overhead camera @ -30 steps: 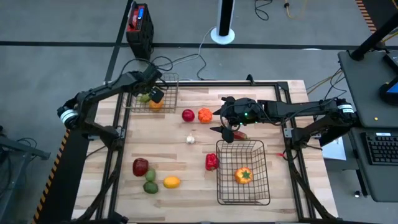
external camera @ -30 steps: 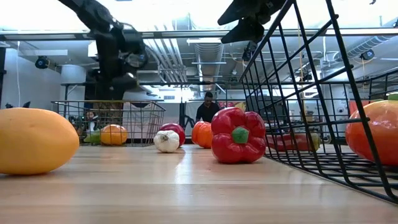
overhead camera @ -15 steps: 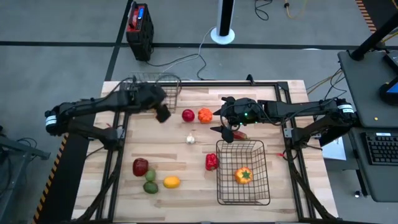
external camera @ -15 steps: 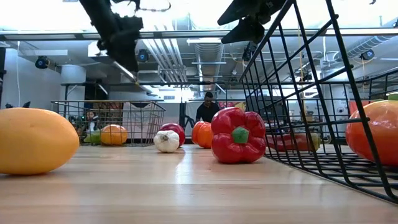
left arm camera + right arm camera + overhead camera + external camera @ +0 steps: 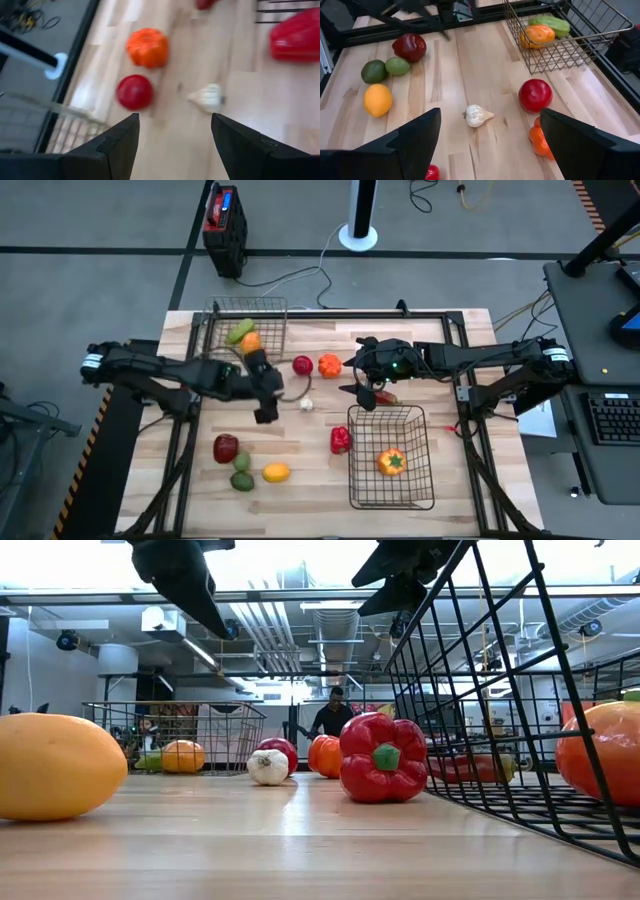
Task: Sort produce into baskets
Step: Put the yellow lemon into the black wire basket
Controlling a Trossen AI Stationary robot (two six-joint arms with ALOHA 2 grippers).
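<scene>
Just beside the garlic (image 5: 306, 404) on the surface, the left tool (image 5: 266, 413) hangs released and empty, nearer than the right tool (image 5: 362, 392), also released and empty, beyond it

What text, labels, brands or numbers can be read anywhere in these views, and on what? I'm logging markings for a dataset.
None can be read. The red-and-blue device on the floor beyond the table may bear markings, but they are too small to make out. The produce, baskets and arms show no lettering.
</scene>
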